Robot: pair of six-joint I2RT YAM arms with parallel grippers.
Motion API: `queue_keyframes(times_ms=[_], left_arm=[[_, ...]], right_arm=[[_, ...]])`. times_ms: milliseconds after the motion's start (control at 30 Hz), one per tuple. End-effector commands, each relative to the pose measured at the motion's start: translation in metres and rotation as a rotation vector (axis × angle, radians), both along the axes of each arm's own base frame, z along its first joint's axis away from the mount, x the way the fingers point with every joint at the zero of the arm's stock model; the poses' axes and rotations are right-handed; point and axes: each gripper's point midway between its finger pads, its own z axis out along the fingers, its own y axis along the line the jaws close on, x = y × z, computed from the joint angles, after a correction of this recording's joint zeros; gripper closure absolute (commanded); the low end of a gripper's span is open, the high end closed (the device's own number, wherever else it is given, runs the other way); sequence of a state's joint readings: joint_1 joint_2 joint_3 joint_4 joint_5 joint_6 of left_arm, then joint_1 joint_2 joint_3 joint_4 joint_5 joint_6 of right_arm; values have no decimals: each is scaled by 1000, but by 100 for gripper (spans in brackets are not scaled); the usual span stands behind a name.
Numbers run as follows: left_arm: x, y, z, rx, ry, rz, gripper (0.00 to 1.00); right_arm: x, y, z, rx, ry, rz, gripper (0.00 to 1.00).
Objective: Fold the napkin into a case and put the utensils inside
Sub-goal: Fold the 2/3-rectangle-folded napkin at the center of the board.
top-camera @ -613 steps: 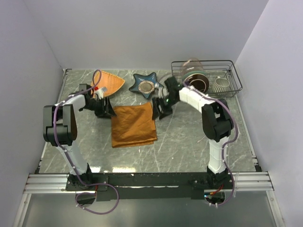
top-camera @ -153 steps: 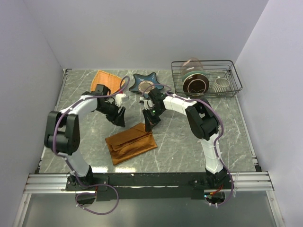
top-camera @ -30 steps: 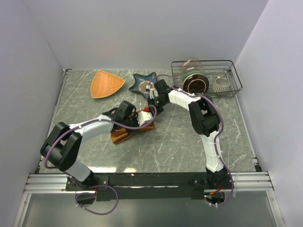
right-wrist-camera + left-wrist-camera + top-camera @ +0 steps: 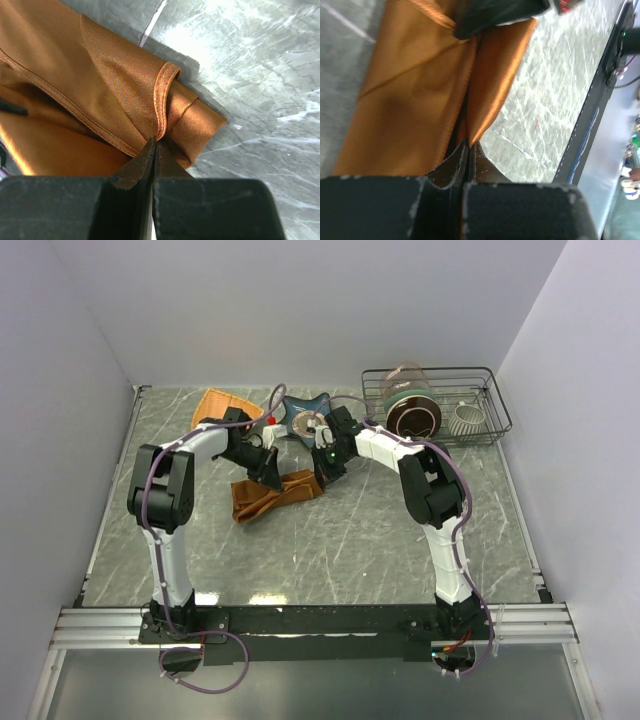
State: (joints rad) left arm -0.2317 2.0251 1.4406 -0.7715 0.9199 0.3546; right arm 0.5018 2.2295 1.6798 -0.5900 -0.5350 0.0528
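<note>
Folding step in hand, case not yet formed. Left tool [image 4: 264,462] clenched on the middle of the napkin [image 4: 268,496]. Cloth lies bunched, narrow and creased, on the table [image 4: 400,530] between both arms. Right tool [image 4: 322,474] pinched shut on its hemmed right end. Next, likely: lay both ends over evenly. Utensils not sighted.

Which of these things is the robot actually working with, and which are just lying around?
In use:
napkin
left gripper and right gripper, both pinching it

Lying about:
woven plate
star dish
wire rack, holding plates and a cup
</note>
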Motion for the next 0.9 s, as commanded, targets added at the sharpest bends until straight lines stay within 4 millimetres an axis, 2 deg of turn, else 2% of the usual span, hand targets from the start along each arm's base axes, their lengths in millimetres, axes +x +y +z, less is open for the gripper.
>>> queue_keyframes(times_ms=[0, 67, 300, 333, 500, 567, 633, 733, 800, 867], left_arm=[[18, 1, -1, -37, 79, 59, 96], [20, 5, -13, -32, 132, 80, 97], [35, 14, -35, -24, 233, 150, 99], [33, 17, -43, -16, 270, 156, 99], [32, 21, -56, 19, 324, 178, 99], [30, 21, -60, 25, 339, 178, 99], [28, 22, -62, 30, 344, 175, 99], [25, 23, -64, 37, 351, 167, 99], [23, 23, -65, 36, 353, 163, 99], [23, 24, -66, 40, 348, 162, 99]], right_arm=[[8, -8, -16, -79, -30, 6, 100], [9, -8, -16, -80, -29, 7, 100], [12, -5, -14, -75, -34, 12, 100], [11, -4, -13, -76, -32, 14, 100], [13, -2, -4, -63, -37, 19, 99], [13, -3, 4, -58, -36, 17, 94], [12, -3, 11, -51, -50, 39, 86], [16, -5, 41, -3, -88, 23, 77], [19, -10, 52, 6, -105, 9, 68], [22, -12, 69, 25, -136, 8, 62]])
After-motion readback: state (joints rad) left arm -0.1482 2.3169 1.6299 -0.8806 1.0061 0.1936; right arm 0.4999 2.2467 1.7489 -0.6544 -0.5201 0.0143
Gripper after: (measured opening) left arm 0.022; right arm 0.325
